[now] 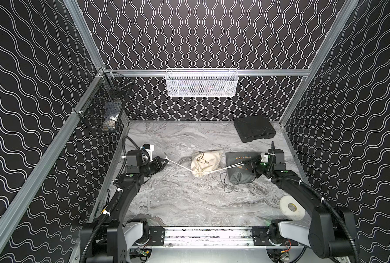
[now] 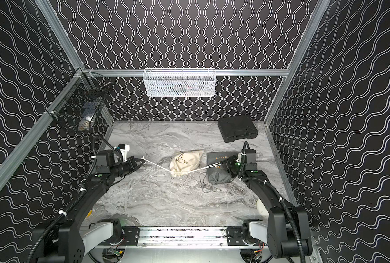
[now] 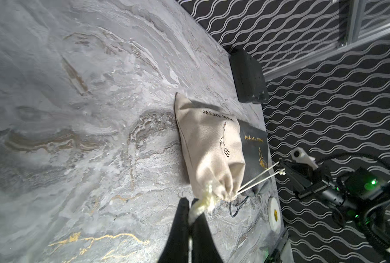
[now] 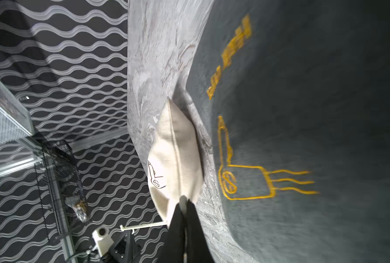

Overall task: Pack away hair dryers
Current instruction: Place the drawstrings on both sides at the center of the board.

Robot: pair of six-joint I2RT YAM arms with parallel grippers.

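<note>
We are clamping the left gripper (image 1: 165, 159) shut on the left drawstring (image 1: 178, 165) and the right gripper (image 1: 244, 164) shut on the right drawstring (image 1: 221, 169). In the left wrist view, the cord is sitting at the very tips of the black fingers (image 3: 178, 227). Both cords are running taut, in opposite directions, from the gathered neck of the beige pouch (image 1: 204, 162), which is lying on the marble table (image 1: 178, 205) between the two grippers.

Neither of the hair dryers is showing in any view. The beige pouch is bulging, so we are judging that one dryer is lying inside it. The grey pouch (image 1: 234, 158), just beside the beige pouch on the right gripper's side, is bulging likewise, with its dark cord (image 1: 224, 182) trailing loose near the beige pouch's neck.

Hazards we are watching:
- Slip: a tip-only pinch may be letting a cord pull free under tension.
- Drag: uneven pulling may be sliding the beige pouch into the grey pouch.
- Snag: the right gripper is working directly above the grey pouch and may be catching its fabric or dark cord.
</note>
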